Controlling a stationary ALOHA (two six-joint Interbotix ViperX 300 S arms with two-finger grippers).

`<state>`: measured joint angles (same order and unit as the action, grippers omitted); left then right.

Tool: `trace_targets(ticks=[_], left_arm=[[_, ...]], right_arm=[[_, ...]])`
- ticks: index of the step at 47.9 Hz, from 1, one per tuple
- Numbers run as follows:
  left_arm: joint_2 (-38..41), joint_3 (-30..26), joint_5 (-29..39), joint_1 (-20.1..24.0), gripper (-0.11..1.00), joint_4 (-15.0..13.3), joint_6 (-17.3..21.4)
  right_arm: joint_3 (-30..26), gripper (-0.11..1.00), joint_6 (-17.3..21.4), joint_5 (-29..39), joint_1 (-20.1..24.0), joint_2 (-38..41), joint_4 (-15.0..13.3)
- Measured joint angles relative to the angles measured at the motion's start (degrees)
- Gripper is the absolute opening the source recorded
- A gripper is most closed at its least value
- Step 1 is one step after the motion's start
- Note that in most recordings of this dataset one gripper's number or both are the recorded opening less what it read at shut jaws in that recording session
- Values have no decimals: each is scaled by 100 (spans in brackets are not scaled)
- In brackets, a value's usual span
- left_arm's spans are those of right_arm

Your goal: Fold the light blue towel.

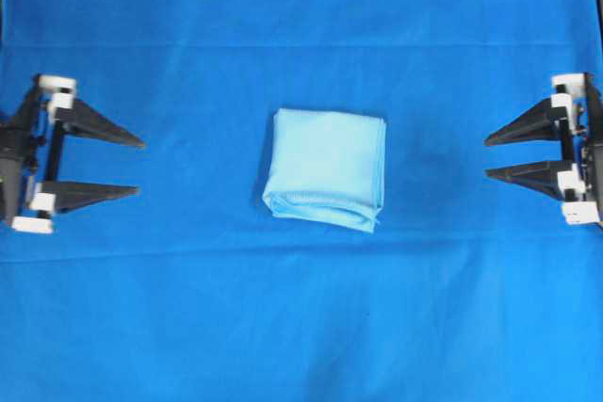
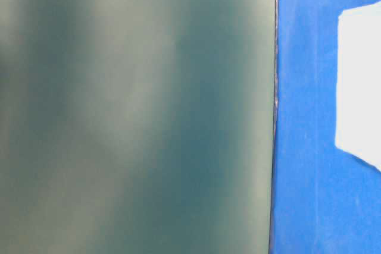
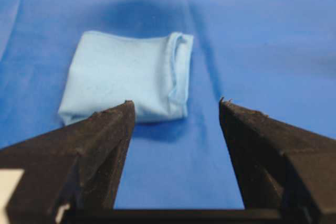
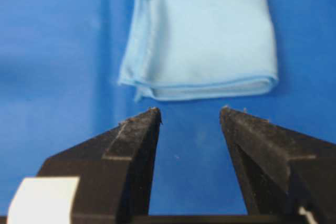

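At tabletop centre, on the royal-blue sheet (image 1: 301, 327), lies the folded light blue towel (image 1: 325, 168); left tool (image 1: 139, 167) at 9 o'clock, right tool (image 1: 486, 157) at 3 o'clock, both spread, empty.

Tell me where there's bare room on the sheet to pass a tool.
Bare blue sheet lies between the left tool and the folded light blue towel, between towel and right tool, plus wide strips above and below. Nowhere is crowded.

Towel between two pincers
The towel (image 1: 325, 169) lies mid-counter (image 1: 301, 327), left pincer (image 1: 141, 167) and right pincer (image 1: 485, 157) well apart on either side.
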<state>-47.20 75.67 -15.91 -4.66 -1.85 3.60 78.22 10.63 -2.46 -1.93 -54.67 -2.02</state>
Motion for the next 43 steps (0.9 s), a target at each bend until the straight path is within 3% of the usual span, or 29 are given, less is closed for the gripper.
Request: trace_targets(ticks=[14, 43], left_arm=[[-896, 650, 18, 97, 58, -9, -62], [-958, 677, 70, 158, 58, -9, -70]], right_arm=[[475, 55, 0, -677, -202, 26, 26], [492, 55, 0, -738, -202, 132, 35]])
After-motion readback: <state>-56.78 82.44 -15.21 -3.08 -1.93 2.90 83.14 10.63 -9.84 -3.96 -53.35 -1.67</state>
